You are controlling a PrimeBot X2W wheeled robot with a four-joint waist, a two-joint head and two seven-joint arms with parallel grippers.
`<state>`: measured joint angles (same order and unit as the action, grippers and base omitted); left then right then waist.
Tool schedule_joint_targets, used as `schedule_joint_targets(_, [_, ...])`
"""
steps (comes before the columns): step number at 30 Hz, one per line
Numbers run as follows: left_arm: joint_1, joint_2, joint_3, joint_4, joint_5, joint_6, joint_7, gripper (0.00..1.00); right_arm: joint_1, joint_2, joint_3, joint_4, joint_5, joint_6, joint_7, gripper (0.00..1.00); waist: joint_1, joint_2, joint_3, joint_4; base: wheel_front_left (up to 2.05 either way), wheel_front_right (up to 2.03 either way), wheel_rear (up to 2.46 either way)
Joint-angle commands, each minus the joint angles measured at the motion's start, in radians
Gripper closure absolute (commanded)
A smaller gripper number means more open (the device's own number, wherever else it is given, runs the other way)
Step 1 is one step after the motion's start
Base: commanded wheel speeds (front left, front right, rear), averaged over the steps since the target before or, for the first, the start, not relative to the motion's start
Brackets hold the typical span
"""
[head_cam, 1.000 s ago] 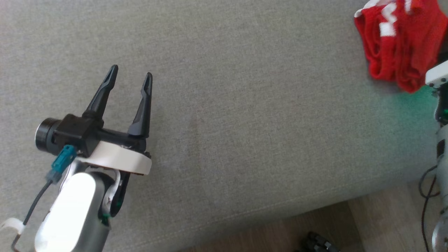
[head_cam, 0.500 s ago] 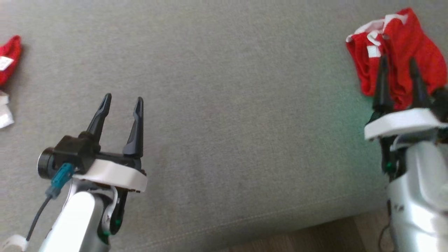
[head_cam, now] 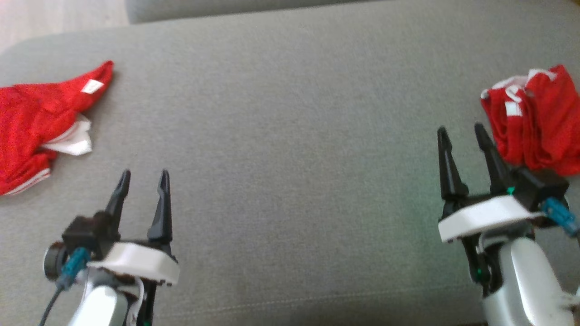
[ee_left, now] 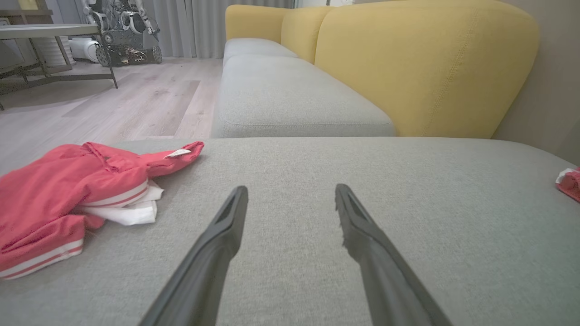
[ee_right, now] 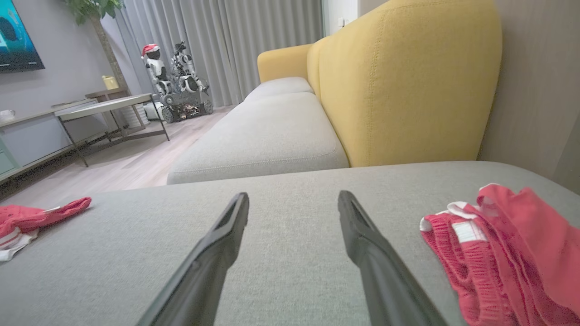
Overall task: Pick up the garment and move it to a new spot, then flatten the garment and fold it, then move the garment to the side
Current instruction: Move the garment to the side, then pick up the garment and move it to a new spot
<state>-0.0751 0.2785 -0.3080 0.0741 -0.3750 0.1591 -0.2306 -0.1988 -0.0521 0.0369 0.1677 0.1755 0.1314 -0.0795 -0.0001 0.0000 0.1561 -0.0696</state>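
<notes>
A crumpled red garment [head_cam: 36,117] with white trim lies at the far left of the grey seat cushion [head_cam: 290,136]; it also shows in the left wrist view [ee_left: 59,190] and the right wrist view [ee_right: 27,217]. A second red garment [head_cam: 539,122], folded into a compact pile, lies at the far right [ee_right: 507,253], with its edge in the left wrist view [ee_left: 571,181]. My left gripper [head_cam: 144,176] is open and empty, right of and nearer than the left garment [ee_left: 291,190]. My right gripper [head_cam: 460,131] is open and empty, just left of the right pile [ee_right: 293,197].
The yellow sofa back [ee_right: 398,81] rises beyond the cushion, with another grey seat [ee_left: 290,99] behind it. Wooden floor [ee_left: 113,99], a low table [ee_right: 108,106] and a parked robot [ee_right: 176,81] lie further off. The cushion's front edge [head_cam: 290,308] runs along the bottom of the head view.
The head camera has shifted, bringing more of the left garment and the right gripper into view. The right gripper's fingers no longer overlap the right pile; both grippers stay open.
</notes>
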Motion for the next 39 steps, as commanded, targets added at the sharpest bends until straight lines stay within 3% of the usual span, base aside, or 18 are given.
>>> schedule_joint_targets(1, [-0.014,0.021,0.042,-0.027,-0.004,0.008,-0.011,0.0,0.005,0.002,0.023,-0.048,-0.002,-0.001,0.005,0.0,0.0001,0.0,-0.044,0.035,0.0,0.0,0.0])
schedule_joint_targets(16, [0.093,0.025,0.009,-0.027,-0.009,0.021,-0.001,0.0,0.191,0.002,0.009,-0.146,-0.005,-0.001,0.075,0.0,0.0001,0.0,-0.16,0.056,0.0,0.0,0.0])
schedule_joint_targets(39, [0.088,0.031,-0.006,-0.034,-0.008,0.041,0.006,0.0,0.212,0.002,0.002,-0.187,-0.013,-0.001,0.097,0.0,0.0001,0.0,-0.172,0.06,0.0,0.0,0.0])
